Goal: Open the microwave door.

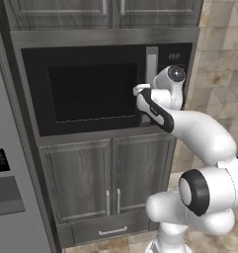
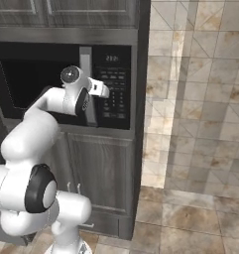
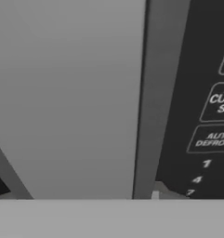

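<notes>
1. Microwave door (image 1: 91, 91) shut flush in the grey cabinet column, its dark glass window facing out, above a pair of lower cabinet doors (image 1: 108, 178).
2. Silver bar handle (image 1: 151, 64) upright along the door's right edge, next to the keypad panel (image 2: 113, 84).
3. From the left base view: gripper (image 1: 139, 91) pressed in at the handle's lower half, wrist folded back toward the arm; a white finger sticking out to the left at the handle.
4. From the right base view: hand's white body just before the handle (image 2: 86, 59), covering its middle; lit digits on the keypad panel's top, unreadable on the left side.
5. From the hand view: handle (image 3: 76, 97) very close, a broad grey face, with keypad buttons (image 3: 211, 139) to its right reading "AUTO DEFROST" and digits 1, 4, 7.
6. Gripper spread or pinched: could not tell; no view shows both fingertips.
</notes>
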